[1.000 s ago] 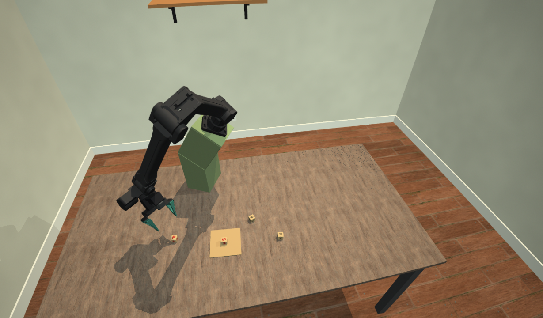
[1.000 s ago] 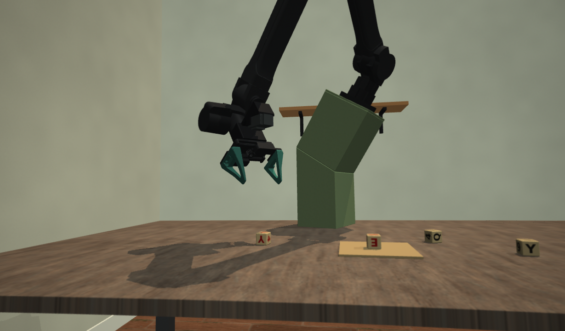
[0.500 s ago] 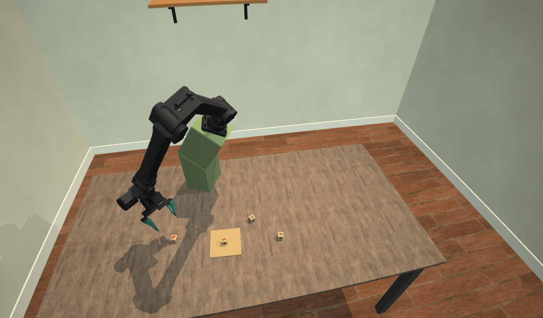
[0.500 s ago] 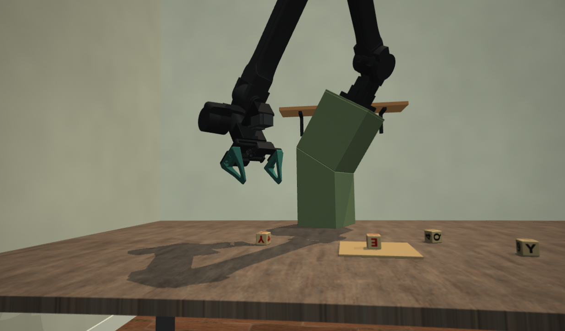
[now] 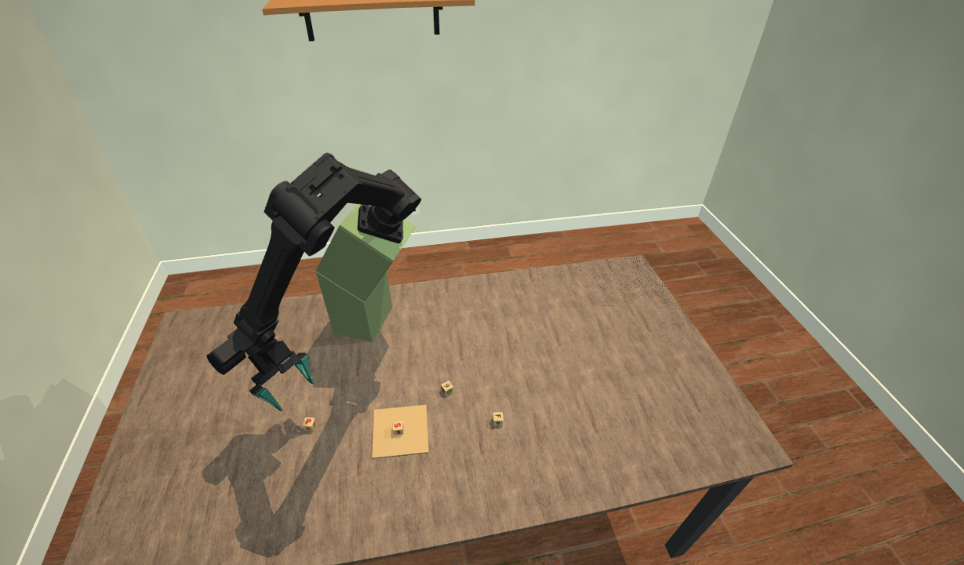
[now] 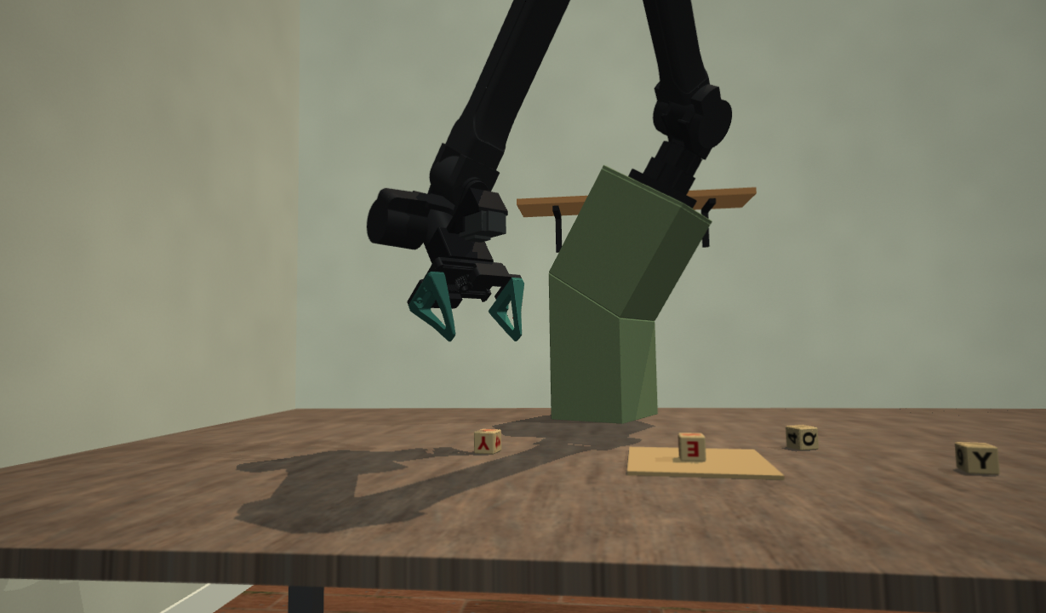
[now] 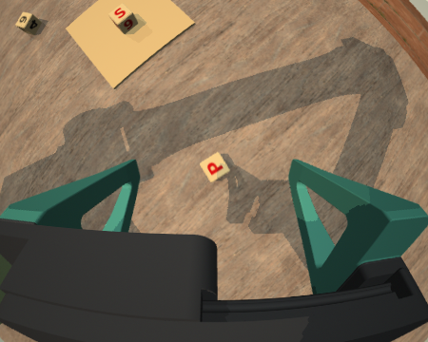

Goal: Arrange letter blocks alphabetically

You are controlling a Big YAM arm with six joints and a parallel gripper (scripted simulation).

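Observation:
The block with a red P on top (image 5: 308, 423) (image 6: 486, 441) (image 7: 214, 167) lies on the table, left of the mat in the top view. The block with a red S on top (image 5: 397, 427) (image 6: 691, 447) (image 7: 123, 18) sits on the tan mat (image 5: 413, 444) (image 6: 740, 466) (image 7: 111, 71), which lies flat. The block with a black F on top (image 5: 497, 419) (image 6: 976, 459) lies off the mat to the right. A block with a digit on top (image 5: 447, 388) (image 6: 801, 438) (image 7: 28, 22) lies off the mat, nearer the base. My gripper (image 5: 296, 396) (image 6: 484, 339) (image 7: 214, 167) is open and empty, above the table near the P block.
The green pedestal (image 5: 354, 302) (image 6: 587, 358) with the arm's base stands behind the mat. The arm's shadow falls over the table (image 5: 576, 365) (image 6: 435, 525) around the P block. A wooden shelf (image 5: 372, 5) (image 6: 732, 199) hangs on the back wall.

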